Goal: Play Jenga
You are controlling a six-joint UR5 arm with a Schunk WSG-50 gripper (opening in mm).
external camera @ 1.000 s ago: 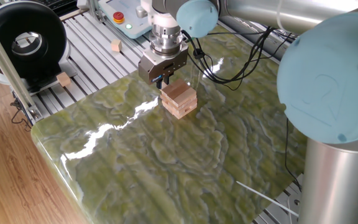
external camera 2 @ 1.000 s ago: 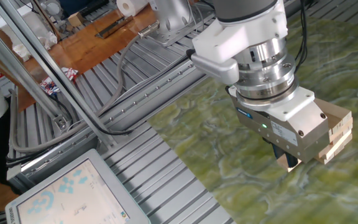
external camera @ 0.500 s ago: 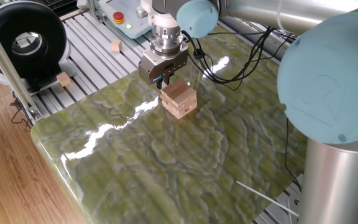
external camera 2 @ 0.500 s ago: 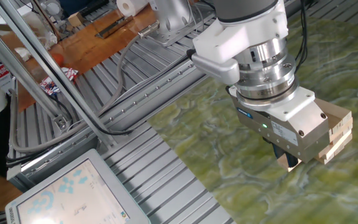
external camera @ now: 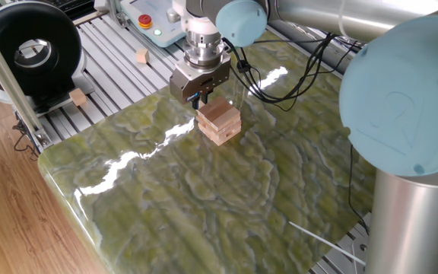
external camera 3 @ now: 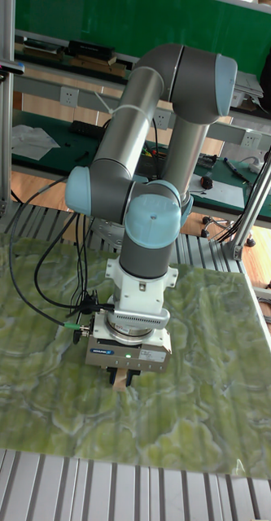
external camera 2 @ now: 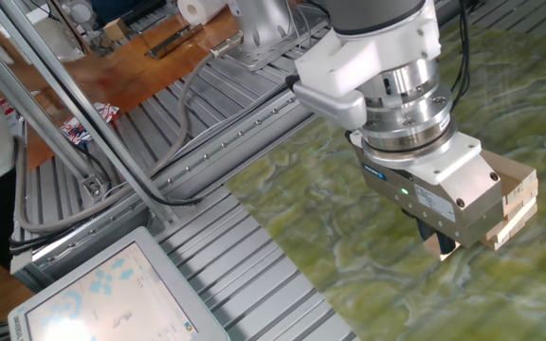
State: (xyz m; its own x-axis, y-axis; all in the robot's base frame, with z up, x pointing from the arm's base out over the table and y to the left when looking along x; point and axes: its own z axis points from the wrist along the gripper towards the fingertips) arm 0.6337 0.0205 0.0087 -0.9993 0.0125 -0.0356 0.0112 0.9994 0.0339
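The Jenga tower [external camera: 220,122] of pale wooden blocks stands on the green marbled tabletop [external camera: 204,190]. My gripper [external camera: 198,98] hangs low against the tower's far-left side, pointing down. In the other fixed view the gripper [external camera 2: 436,242] covers the left part of the tower [external camera 2: 517,201], and a pale block end [external camera 2: 441,249] shows at the dark fingertips. In the tall view the gripper [external camera 3: 124,377] hides nearly all of the tower, with only a sliver of wood showing between its narrow-set fingers. The fingers look shut on that block end.
Two small loose wooden cubes [external camera: 141,55] [external camera: 77,97] lie on the slatted metal bench beyond the tabletop. A black round device [external camera: 27,47] stands at the left, and a control box with a red button [external camera: 144,20] sits behind the arm. A tablet [external camera 2: 112,294] lies near the bench edge.
The gripper and the tower have not moved. Only a person at the left edge of the other fixed view has shifted.
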